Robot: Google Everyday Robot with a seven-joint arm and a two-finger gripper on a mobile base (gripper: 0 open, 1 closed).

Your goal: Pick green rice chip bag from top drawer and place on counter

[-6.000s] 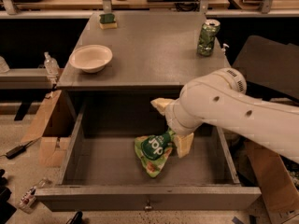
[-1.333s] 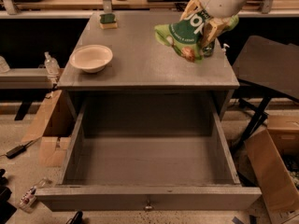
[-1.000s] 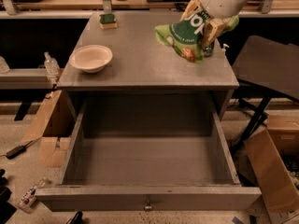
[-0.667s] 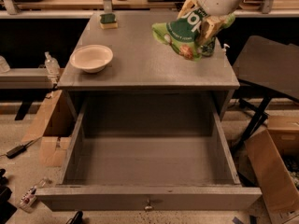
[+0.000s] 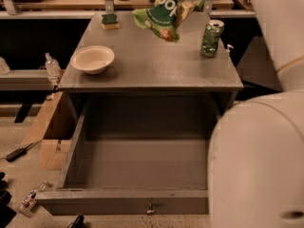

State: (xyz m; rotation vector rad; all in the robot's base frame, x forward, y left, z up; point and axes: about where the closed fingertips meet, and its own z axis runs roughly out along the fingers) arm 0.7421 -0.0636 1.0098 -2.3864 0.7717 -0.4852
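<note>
The gripper (image 5: 175,1) is up at 12 o'clock in the view, over the back of the counter (image 5: 142,75). Its tan fingers (image 5: 186,8) are clamped on the upper part of the green chip bag (image 5: 160,18). The bag hangs crumpled with its dark round logo facing us, and its lowest corner points down at the grey top (whether that corner touches the surface I cannot tell).

From the middle of the counter, a white bowl (image 5: 92,59) sits at 9 o'clock, close to the left edge. A green drink can (image 5: 211,38) stands upright at 2 o'clock, near the right edge and just beside the bag, not touching it. A small green sponge (image 5: 110,21) lies at 11 o'clock, right on the back edge. Between bowl and can a broad stretch of bare grey runs down to the front edge.

Below, the drawer (image 5: 76,146) is pulled fully out. Its grey floor shows from the left wall across to where the white arm (image 5: 256,165) covers it. The arm fills the view from 1 to 5 o'clock, hiding the drawer's right wall and right front corner. The front panel runs along the bottom with its small knob (image 5: 150,208) at 6 o'clock.

To the left, a cardboard box (image 5: 50,127) sits just beside the drawer's left wall. A clear bottle (image 5: 51,65) stands on a ledge near the counter's left edge, and a black power adapter (image 5: 16,153) lies on the floor at 8 o'clock.
</note>
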